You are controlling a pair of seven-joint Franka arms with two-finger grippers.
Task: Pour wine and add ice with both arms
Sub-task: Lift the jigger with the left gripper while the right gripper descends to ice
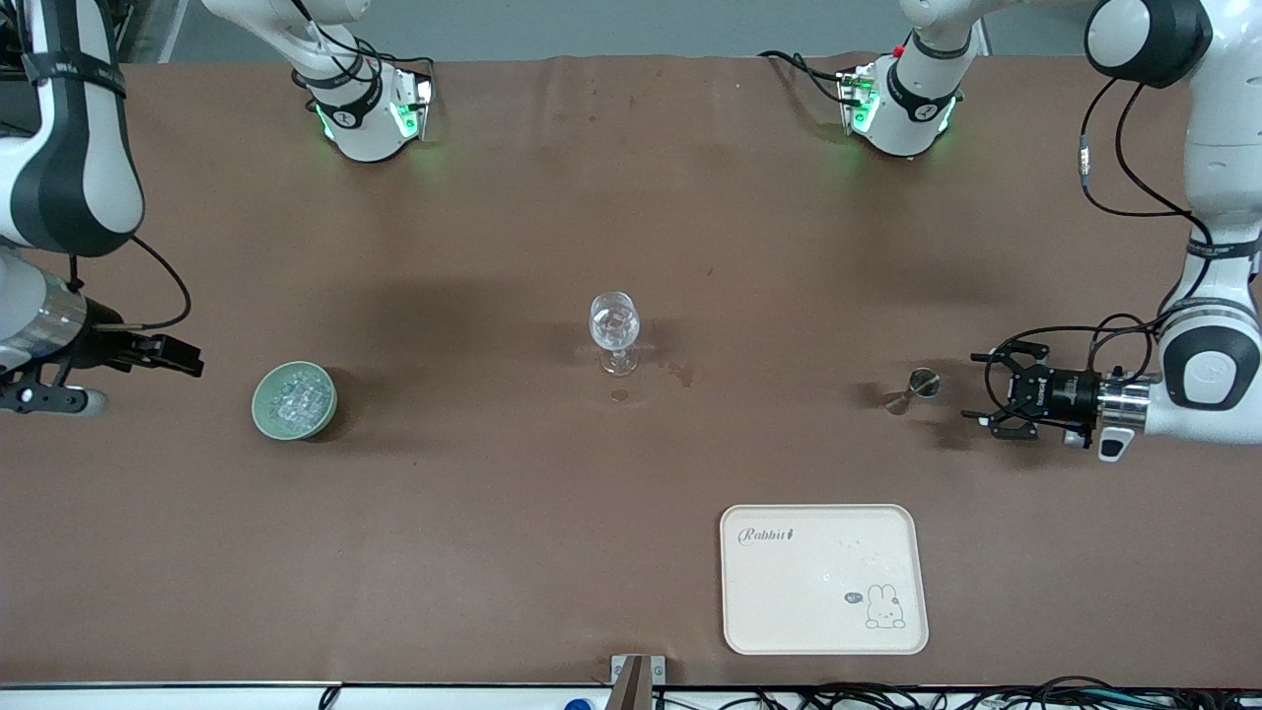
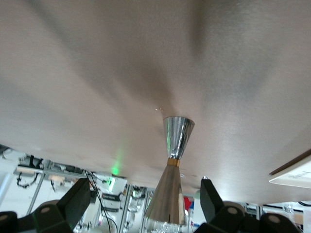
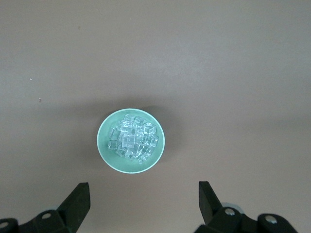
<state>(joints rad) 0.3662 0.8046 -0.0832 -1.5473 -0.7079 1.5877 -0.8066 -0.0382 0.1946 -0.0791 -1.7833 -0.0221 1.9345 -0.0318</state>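
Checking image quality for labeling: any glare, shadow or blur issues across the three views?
Front view: even light, soft arm shadows on the table, glass glints. Left wrist view: the metal jigger is soft and mirror-bright. Right wrist view: sharp, ice sparkles in the green bowl.

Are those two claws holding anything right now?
No. The left gripper is open beside the jigger, not touching it; the right gripper is open near the ice bowl.
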